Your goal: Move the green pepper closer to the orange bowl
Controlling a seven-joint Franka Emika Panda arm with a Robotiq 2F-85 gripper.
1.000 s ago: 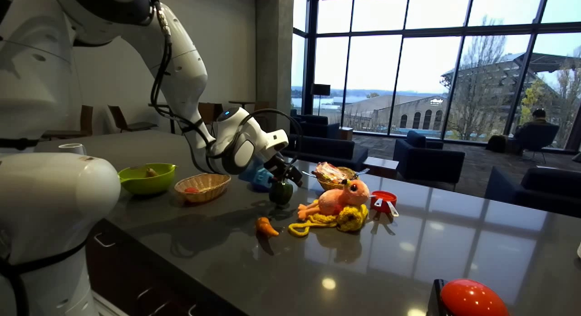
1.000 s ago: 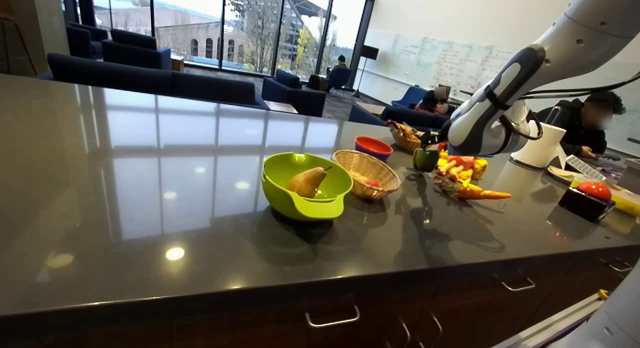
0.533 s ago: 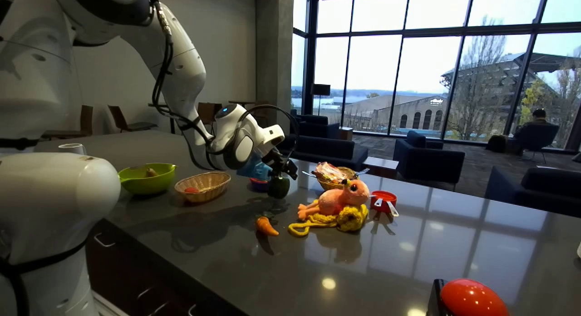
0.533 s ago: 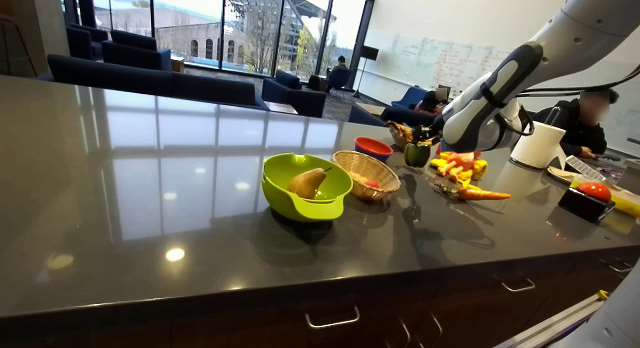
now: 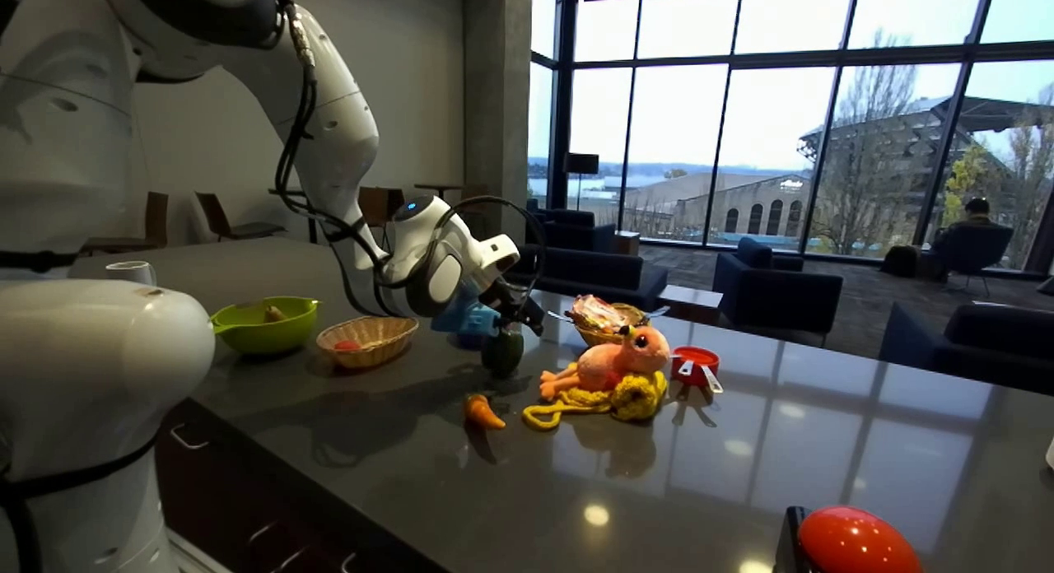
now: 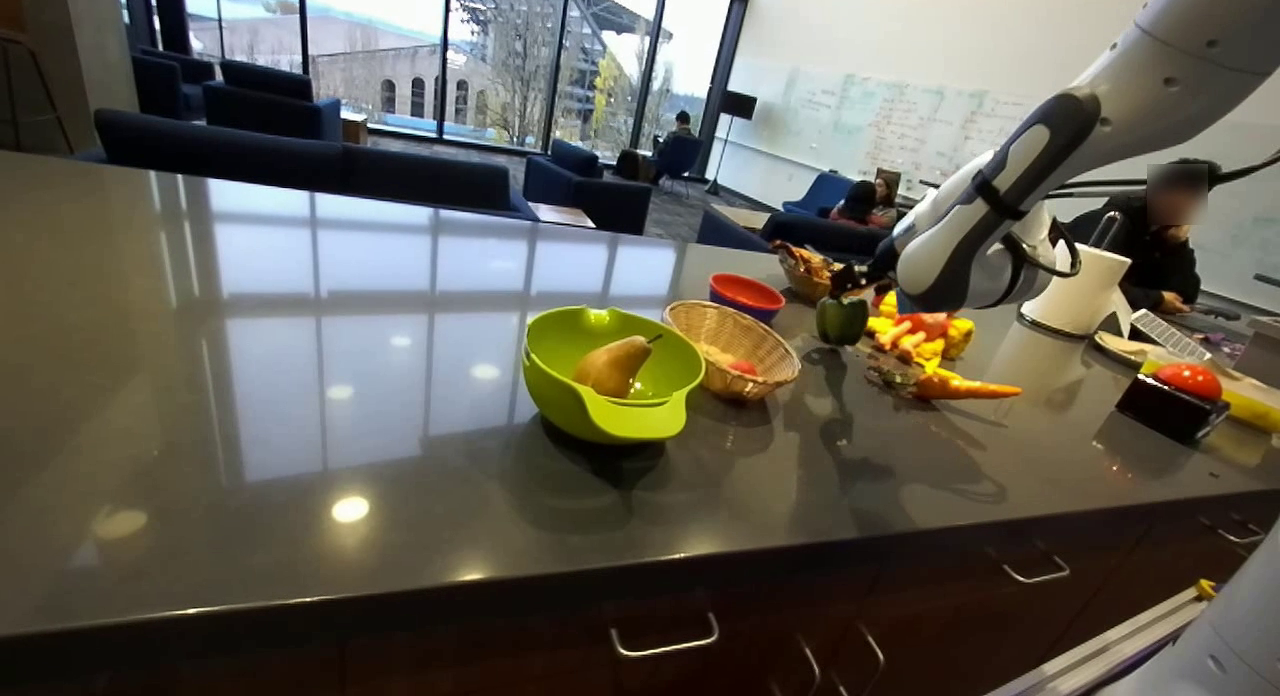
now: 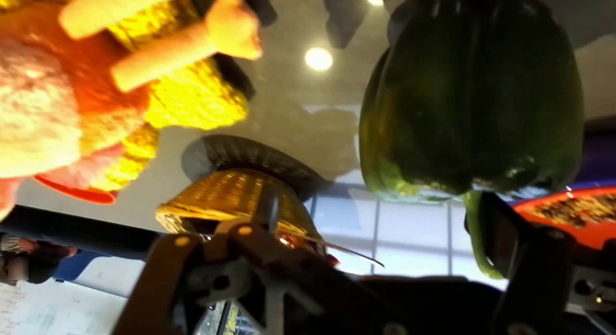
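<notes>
1. Evidently largest on the counter [image 6: 430,536]: lime-green bowl [image 6: 640,422], one; between eight and nine o'clock in an exterior view, hours read from the green pepper [image 6: 842,321].
2. Wicker baskets, two: nearer basket [image 6: 762,351] between eight and nine o'clock, farther basket [image 6: 812,288] at eleven, contents unclear.
3. Gripper [image 7: 382,214], one: twelve o'clock, over the pepper. Fingers [image 7: 503,234] spread well apart, nothing clamped between; the pepper's stem [image 7: 476,234] close beside one finger, contact uncertain.
4. Plush toy [image 5: 605,365], one: three o'clock, on one yellow knitted piece [image 5: 642,396].
5. Orange bowl [image 6: 746,293], one: reddish-orange, one blue bowl [image 6: 745,311] beneath; between nine and ten o'clock, near the pepper, apparently not touching.
6. Red dish [image 5: 700,357], one: three o'clock, beyond the plush; metal handles [image 5: 715,381], number unclear.
7. Green pepper, one: upright, stem uppermost, between orange bowl and plush, seemingly on the counter, though a slight gap cannot be excluded. Handling, as judged: light; real or imitation not determinable; walls fairly stiff, liable to dent if squeezed hard; glossy skin likely slippery. Advised hold: the curved stem, or squarely across opposite shoulders, with moderate force.
8. Pear [image 6: 613,366], one: inside the lime-green bowl.
9. Carrot [image 6: 962,385], one: four o'clock, lying flat.
</notes>
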